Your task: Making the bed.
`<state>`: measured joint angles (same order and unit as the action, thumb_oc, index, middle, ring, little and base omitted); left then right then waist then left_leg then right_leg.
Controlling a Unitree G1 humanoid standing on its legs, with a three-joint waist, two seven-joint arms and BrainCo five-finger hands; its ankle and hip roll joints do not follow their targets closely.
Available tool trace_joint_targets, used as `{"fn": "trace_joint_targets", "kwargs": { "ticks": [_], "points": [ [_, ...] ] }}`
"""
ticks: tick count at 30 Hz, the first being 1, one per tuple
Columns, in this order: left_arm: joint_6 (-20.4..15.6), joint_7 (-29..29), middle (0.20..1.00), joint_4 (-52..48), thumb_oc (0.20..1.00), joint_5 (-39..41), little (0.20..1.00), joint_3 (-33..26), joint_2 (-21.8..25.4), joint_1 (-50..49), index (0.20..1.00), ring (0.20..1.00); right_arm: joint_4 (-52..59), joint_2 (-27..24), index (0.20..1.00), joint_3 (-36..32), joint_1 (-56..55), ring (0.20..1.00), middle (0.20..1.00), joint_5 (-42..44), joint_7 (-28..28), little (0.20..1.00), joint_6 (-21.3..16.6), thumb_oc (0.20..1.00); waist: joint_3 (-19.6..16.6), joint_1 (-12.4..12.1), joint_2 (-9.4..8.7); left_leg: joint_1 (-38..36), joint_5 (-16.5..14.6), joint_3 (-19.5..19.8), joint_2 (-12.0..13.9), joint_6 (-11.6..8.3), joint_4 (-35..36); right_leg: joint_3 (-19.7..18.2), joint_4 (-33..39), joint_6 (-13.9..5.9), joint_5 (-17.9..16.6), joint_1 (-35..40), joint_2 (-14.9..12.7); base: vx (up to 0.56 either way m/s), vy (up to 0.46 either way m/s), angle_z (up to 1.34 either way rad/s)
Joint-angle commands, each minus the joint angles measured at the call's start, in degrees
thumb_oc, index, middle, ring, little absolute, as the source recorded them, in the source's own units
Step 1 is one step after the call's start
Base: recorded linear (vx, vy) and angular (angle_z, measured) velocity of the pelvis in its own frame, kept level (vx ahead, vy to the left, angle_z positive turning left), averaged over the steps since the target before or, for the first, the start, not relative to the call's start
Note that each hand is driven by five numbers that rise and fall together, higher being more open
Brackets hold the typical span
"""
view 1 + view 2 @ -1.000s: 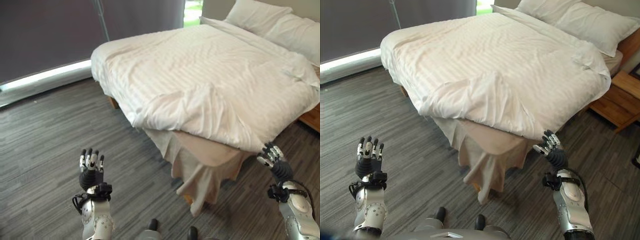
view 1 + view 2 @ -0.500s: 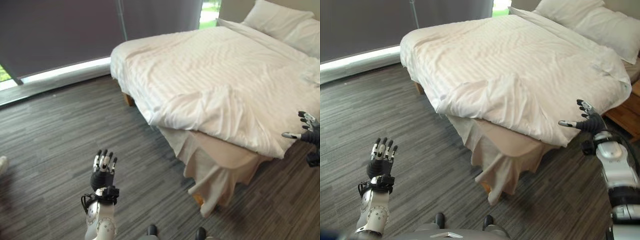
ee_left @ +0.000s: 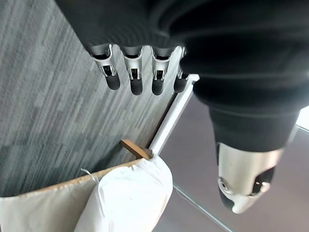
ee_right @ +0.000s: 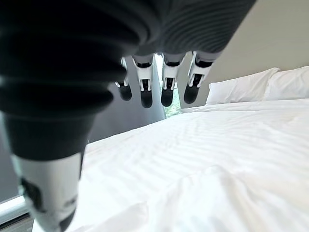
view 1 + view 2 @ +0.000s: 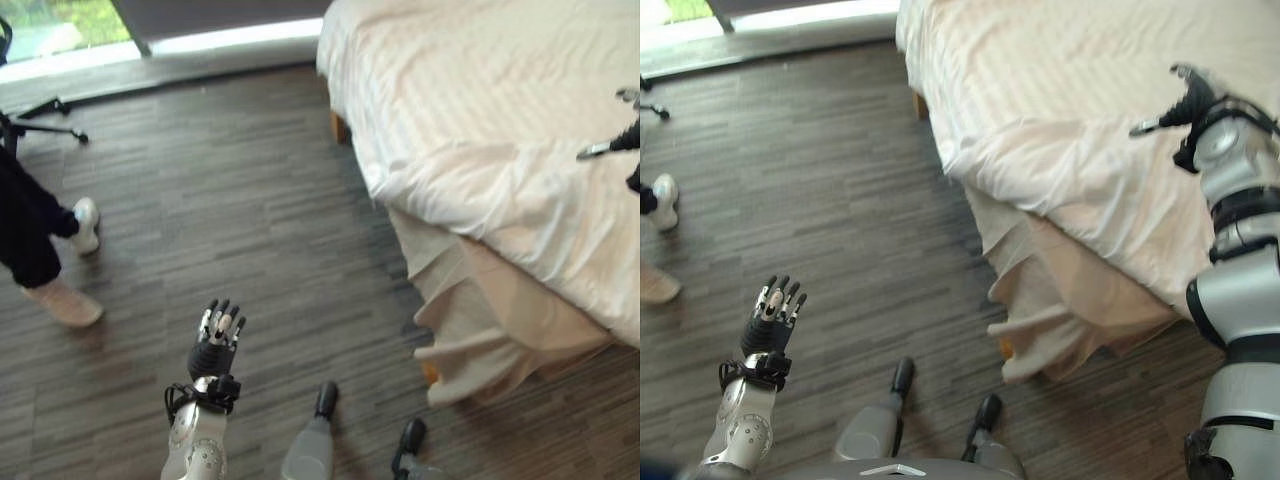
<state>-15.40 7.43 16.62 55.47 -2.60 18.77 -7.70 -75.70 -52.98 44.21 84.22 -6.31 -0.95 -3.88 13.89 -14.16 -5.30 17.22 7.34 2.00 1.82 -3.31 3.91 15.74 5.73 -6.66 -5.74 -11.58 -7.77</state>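
The bed fills the upper right, its white striped duvet [image 5: 480, 110] rumpled at the near corner. A beige sheet [image 5: 480, 320] hangs out in loose folds below that corner, down to the floor. My right hand [image 5: 1193, 100] hovers open above the duvet near the bed's near edge, fingers straight and touching nothing; its fingers [image 4: 145, 94] point along the bed toward two white pillows [image 4: 241, 89] at the head. My left hand [image 5: 213, 345] is raised over the grey floor left of the bed, open and empty, well away from the bedding.
A person's dark-trousered legs and light shoes [image 5: 60, 300] stand on the floor at the far left. A black stand's feet [image 5: 40, 108] rest near the window at the top left. The bed's wooden leg [image 3: 135, 149] shows under the corner.
The camera has swung left and down, so the bed has slid to the upper right. My right hand has risen from beside the bed corner to above the duvet. The person's legs have come into view.
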Motion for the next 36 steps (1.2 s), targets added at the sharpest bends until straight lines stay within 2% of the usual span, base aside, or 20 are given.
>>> {"fn": "trace_joint_targets", "kwargs": {
  "ticks": [1, 5, 7, 13, 16, 22, 24, 25, 26, 29, 30, 32, 33, 34, 36],
  "points": [
    [-1.14, -0.02, 1.0, -5.19, 1.0, 0.18, 1.0, 0.28, 3.9, 2.17, 1.0, 1.0, -3.18, -3.64, 1.0, 8.76, 10.73, 1.0, 1.0, -2.4, -1.61, 1.0, 1.9, 1.0, 2.41, 0.01, -0.94, -0.47, -0.02, -1.05, -0.54, 0.38, 1.09, -5.06, -0.73, -1.25, -0.84, 0.73, 0.15, -0.01, 0.004, 0.06],
    [-1.13, -0.77, 1.0, -6.58, 1.0, -0.24, 1.0, 0.25, 4.2, 2.09, 1.0, 1.0, -6.67, -6.05, 1.0, 12.49, 15.92, 1.0, 1.0, -4.34, -2.52, 1.0, 3.4, 1.0, 4.52, -1.1, 0.34, 4.09, 0.95, -0.19, -0.93, -0.31, 1.09, -4.49, -0.73, -1.54, -1.26, -3.13, -0.28, -0.04, -0.015, 0.15],
    [-2.03, -2.08, 1.0, -7.33, 1.0, -1.27, 1.0, 0.12, 4.76, 2.94, 1.0, 1.0, -6.37, -7.15, 1.0, 14.75, 19.51, 1.0, 1.0, -4.08, -3.4, 1.0, 3.9, 1.0, 6.47, -1.73, 1.48, 8.54, 1.73, -0.2, -1.19, -0.9, 1.09, -4.82, -0.73, -1.89, -2.23, -7.71, -0.41, -0.09, 0.022, 0.13],
    [-2.81, -5.04, 1.0, -8.96, 1.0, -3.32, 1.0, 0.43, 2.42, 4.45, 1.0, 1.0, -8.26, -8.85, 1.0, 17.04, 21.44, 1.0, 1.0, -5.28, -4.27, 1.0, 4.94, 1.0, 9.54, -2.17, 2.39, 17.49, 2.88, -1.18, -1.58, -1.47, 1.09, -6.12, -0.73, -2.52, -4.15, -16.78, 0.34, -0.04, 0.01, -0.08],
    [-2.75, -5.43, 1.0, -8.78, 1.0, -3.76, 1.0, 1.32, 0.58, 5.51, 1.0, 1.0, -9.81, -9.9, 1.0, 14.77, 18.12, 1.0, 1.0, -6.26, -4.05, 1.0, 5.52, 1.0, 10.59, -1.78, 3.21, 19.75, 3.15, -1.05, -1.85, -1.47, 1.09, -6.17, -0.73, -2.72, -4.29, -19.08, 0.42, 0.01, 0.004, -0.05],
    [-2.65, -5.95, 1.0, -7.49, 1.0, -4.11, 1.0, 2.92, -1.91, 7.86, 1.0, 1.0, -12.89, -9.56, 1.0, 1.79, 5.77, 1.0, 1.0, -0.84, -3.14, 1.0, 6.35, 1.0, 12.36, -1.05, 4.3, 19.92, 2.9, -1.1, -2.19, -0.82, 1.09, -6.81, -0.73, -2.62, -4.17, -20.0, 0.38, 0.02, 0.018, 0.01],
    [-2.72, -6.17, 1.0, -7.23, 1.0, -4.17, 1.0, 3.05, -2.08, 8.28, 1.0, 1.0, -13.17, -9.33, 1.0, -0.21, 3.6, 1.0, 1.0, 0.16, -3.08, 1.0, 6.38, 1.0, 12.53, -0.95, 4.38, 19.61, 2.77, -1.1, -2.25, -0.71, 1.09, -6.83, -0.73, -2.59, -4.1, -19.89, 0.36, 0.0, 0.0, 0.0],
    [-3.02, -6.64, 1.0, -6.72, 1.0, -4.26, 1.0, 3.32, -2.23, 9.4, 1.0, 1.0, -13.07, -8.77, 0.507, -2.98, 0.88, 0.507, 0.507, 2.25, -3.75, 0.507, 6.33, 0.507, 12.79, -0.75, 4.51, 19.18, 2.59, -1.24, -2.33, -0.51, 1.09, -6.99, -0.73, -2.62, -3.99, -19.57, 0.2, 0.02, 0.031, -0.02],
    [-3.18, -6.99, 1.0, -6.55, 1.0, -4.28, 1.0, 3.45, -2.47, 9.77, 1.0, 1.0, -12.4, -8.52, 0.2, -5.41, -1.63, 0.2, 0.2, 3.61, -4.47, 0.2, 6.16, 0.2, 12.96, -0.6, 4.47, 18.85, 2.52, -1.3, -2.39, -0.44, 1.09, -7.04, -0.73, -2.62, -3.97, -19.28, 0.16, 0.0, 0.0, 0.0],
    [-3.58, -7.58, 1.0, -6.36, 1.0, -4.36, 1.0, 3.44, -2.99, 10.66, 1.0, 1.0, -10.46, -6.86, 0.2, -10.65, -8.62, 0.2, 0.2, 6.74, -4.56, 0.2, 4.97, 0.2, 13.3, -0.02, 4.38, 18.16, 2.36, -1.36, -2.43, -0.32, 1.09, -7.05, -0.73, -2.65, -3.92, -18.71, 0.13, 0.0, 0.0, 0.0],
    [-4.47, -8.61, 1.0, -5.01, 1.0, -4.4, 1.0, 2.28, -4.11, 12.49, 1.0, 1.0, -5.1, -3.44, 0.2, -15.82, -17.42, 0.2, 0.2, 10.72, -6.0, 0.2, 2.5, 0.2, 13.81, 1.07, 4.05, 17.18, 2.2, -1.45, -2.26, -0.27, 1.09, -7.29, -0.73, -2.66, -3.89, -18.0, 0.21, 0.0, 0.0, 0.0],
    [-5.45, -9.19, 1.0, -3.69, 1.0, -4.61, 1.0, 0.98, -4.64, 14.34, 1.0, 1.0, 1.93, 2.22, 0.2, -21.28, -30.33, 0.2, 0.2, 11.03, -6.68, 0.2, 0.26, 0.2, 14.29, 2.24, 3.25, 16.16, 1.86, -1.69, -1.97, -0.26, 1.09, -7.55, -0.73, -2.63, -3.9, -17.3, 0.28, 0.0, 0.002, -0.04],
    [-5.45, -9.19, 1.0, -3.68, 1.0, -4.6, 1.0, 1.01, -4.62, 14.33, 1.0, 1.0, 1.96, 2.22, 0.2, -21.34, -30.4, 0.2, 0.2, 11.02, -6.68, 0.2, 0.27, 0.2, 14.28, 2.2, 3.23, 16.15, 1.86, -1.71, -1.96, -0.26, 1.09, -7.57, -0.73, -2.63, -3.9, -17.3, 0.28, 0.02, -0.008, -0.15],
    [-6.5, -9.66, 1.0, -3.06, 1.0, -3.46, 1.0, -0.37, -5.71, 14.64, 1.0, 1.0, 5.32, 9.06, 0.2, -24.04, -39.12, 0.2, 0.2, 9.85, -6.87, 0.2, -0.52, 0.2, 14.51, 3.35, 3.05, 15.22, 1.57, -1.62, -1.93, -0.14, 1.09, -7.6, -0.73, -2.53, -3.77, -16.55, 0.3, 0.03, -0.002, -0.17],
    [-7.26, -9.84, 1.0, -1.35, 1.0, -2.19, 1.0, -1.37, -6.63, 15.0, 1.0, 1.0, 8.16, 16.06, 0.2, -26.02, -48.16, 0.2, 0.2, 7.92, -6.48, 0.2, -0.98, 0.2, 14.55, 4.53, 2.72, 14.21, 1.32, -1.86, -1.75, -0.02, 1.09, -7.7, -0.73, -2.43, -3.84, -15.83, 0.23, 0.02, 0.018, -0.15]
  ]
}}
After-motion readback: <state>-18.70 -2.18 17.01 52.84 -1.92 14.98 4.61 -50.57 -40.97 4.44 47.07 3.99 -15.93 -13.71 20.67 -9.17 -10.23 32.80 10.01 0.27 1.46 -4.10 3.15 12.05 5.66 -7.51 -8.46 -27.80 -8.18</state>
